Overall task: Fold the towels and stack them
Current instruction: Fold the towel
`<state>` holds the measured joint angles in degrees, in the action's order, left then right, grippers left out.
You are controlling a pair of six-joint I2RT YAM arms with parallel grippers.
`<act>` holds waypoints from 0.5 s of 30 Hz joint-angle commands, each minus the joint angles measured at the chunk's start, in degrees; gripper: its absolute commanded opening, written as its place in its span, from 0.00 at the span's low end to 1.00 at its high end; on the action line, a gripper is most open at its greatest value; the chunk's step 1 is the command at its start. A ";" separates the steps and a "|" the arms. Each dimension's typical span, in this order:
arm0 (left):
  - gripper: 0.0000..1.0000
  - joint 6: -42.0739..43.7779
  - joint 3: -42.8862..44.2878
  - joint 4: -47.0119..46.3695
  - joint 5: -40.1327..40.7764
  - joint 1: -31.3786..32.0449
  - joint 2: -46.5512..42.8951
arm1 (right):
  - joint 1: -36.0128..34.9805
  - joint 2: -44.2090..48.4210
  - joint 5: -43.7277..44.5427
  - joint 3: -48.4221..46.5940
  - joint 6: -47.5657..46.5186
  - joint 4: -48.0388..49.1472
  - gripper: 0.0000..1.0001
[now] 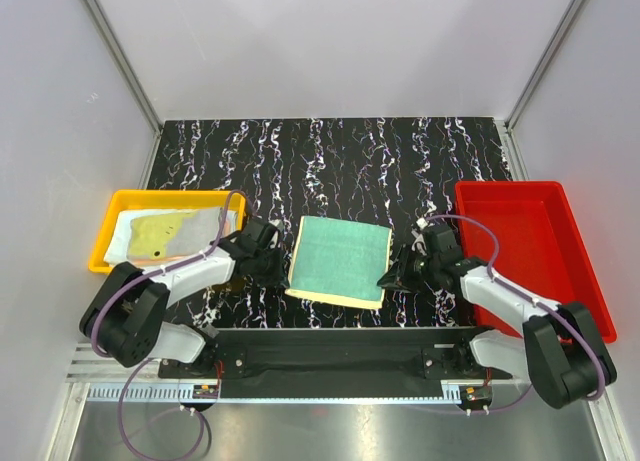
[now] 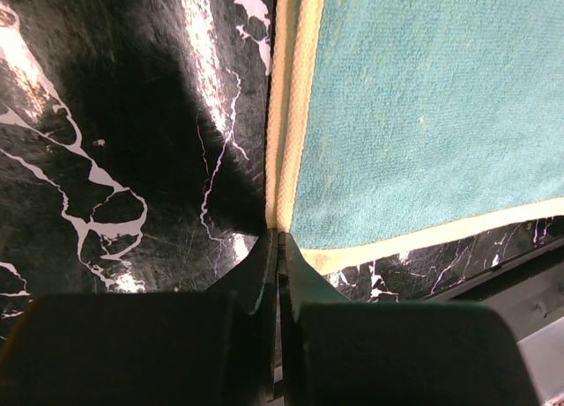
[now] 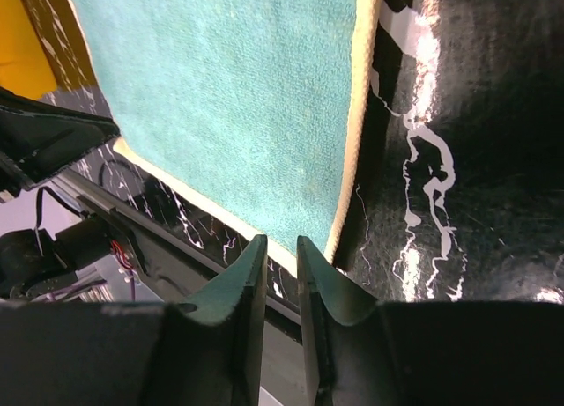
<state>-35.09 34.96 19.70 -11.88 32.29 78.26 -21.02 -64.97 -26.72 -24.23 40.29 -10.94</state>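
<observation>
The left pincer is pressed together, with no gap between its dark fingers. Its tips sit right at the near left corner of the green towel, where the cream border turns. Whether any cloth is caught between them cannot be told. The right pincer stands a little apart, a narrow slit between its fingers and nothing clamped. Its tips hover at the towel's near right corner, with the cream edge showing just past the slit.

The wrist views show how the towel is made: a teal-green nap on top and a cream-yellow layer showing as a band along the edges, doubled on the left side. The overhead view loses that detail but gives the layout. The towel lies folded flat, a slightly skewed square, in the middle of the black, white-veined bench, with one pincer at each side toward its near edge.

Only the overhead view shows both trays whole. The yellow tray sits at the left of the bench, just beyond the left arm. It holds a yellow towel and a pale towel lying loosely spread. The red tray sits at the right, beside the right arm. The right wrist view catches only a sliver of the yellow tray at its upper left, and the left arm's dark fingers across the towel.
</observation>
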 commanded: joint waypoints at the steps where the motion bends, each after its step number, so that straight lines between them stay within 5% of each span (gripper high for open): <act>1: 0.00 -0.77 -0.86 -1.07 3.00 0.05 1.89 | -1.74 -2.87 -1.31 0.31 0.40 5.47 0.26; 8: 0.00 -1.56 -0.95 0.42 5.63 0.05 3.22 | -2.80 -6.93 0.53 3.57 2.95 9.36 0.25; 15: 0.00 -2.17 1.16 4.11 7.49 0.23 -0.38 | -3.77 0.45 -1.23 0.60 3.48 6.38 0.27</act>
<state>-37.60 35.44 19.68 -10.15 32.45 79.11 -23.57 -67.92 -27.20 -20.71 43.40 -4.36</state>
